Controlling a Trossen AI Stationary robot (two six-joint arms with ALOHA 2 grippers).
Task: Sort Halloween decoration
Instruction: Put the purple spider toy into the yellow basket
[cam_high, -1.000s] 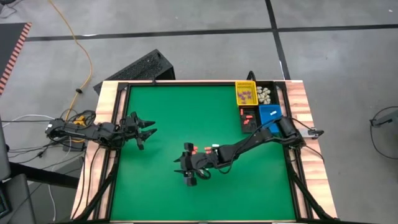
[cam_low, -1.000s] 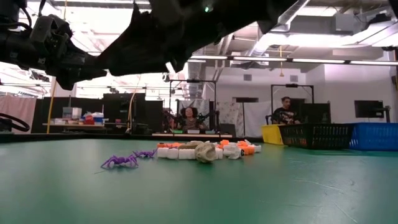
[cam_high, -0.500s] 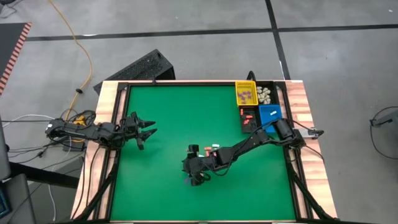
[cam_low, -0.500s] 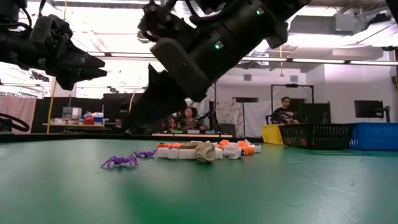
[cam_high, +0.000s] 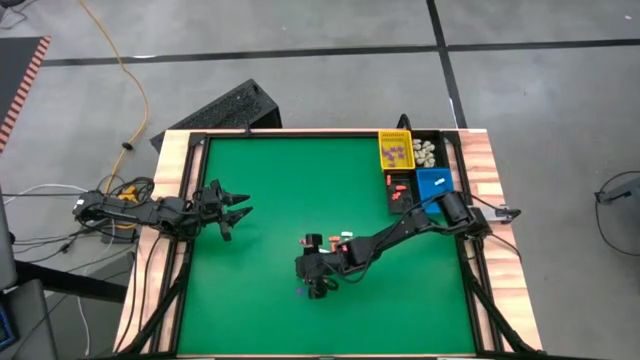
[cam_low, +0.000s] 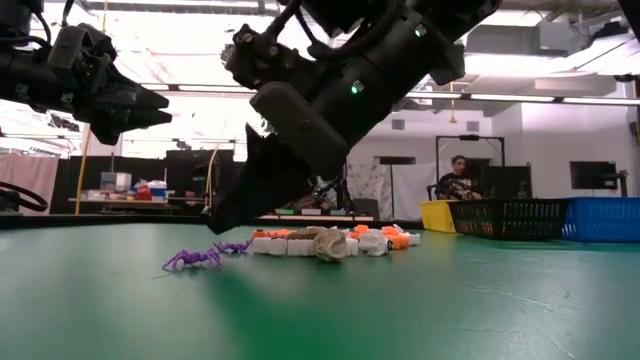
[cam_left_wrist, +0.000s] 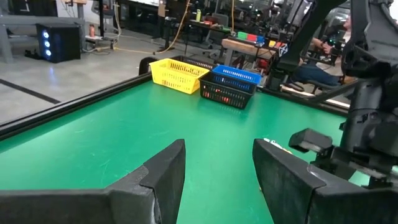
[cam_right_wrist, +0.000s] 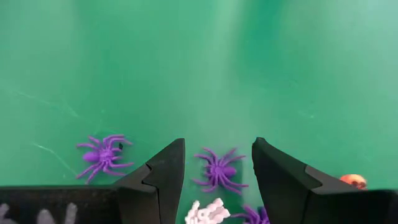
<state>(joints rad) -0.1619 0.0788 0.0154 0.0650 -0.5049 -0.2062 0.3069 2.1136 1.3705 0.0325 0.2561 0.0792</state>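
Directly between the open right end effector (cam_right_wrist: 215, 163) fingers lies a purple spider (cam_right_wrist: 218, 170).

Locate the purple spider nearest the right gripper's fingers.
In the right wrist view the purple spider lies on the green table, between the open right gripper's fingers.

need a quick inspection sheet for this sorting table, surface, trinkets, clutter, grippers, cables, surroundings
surface: green table mat in a wooden frame, mostly bare.
job's things: small pile of tiny cream-white, orange and purple trinkets mid-table; purple plastic spider lies between the right fingers, a second purple spider beside them.
bins: yellow plastic bin, blue plastic bin and black plastic bin at the far right corner, some trinkets already inside.
clutter: nothing seen.
grippers: right gripper open, low over the pile; left gripper open, waiting at the left edge.
cables: yellow cable on the floor.
surroundings: seated person beyond the table.
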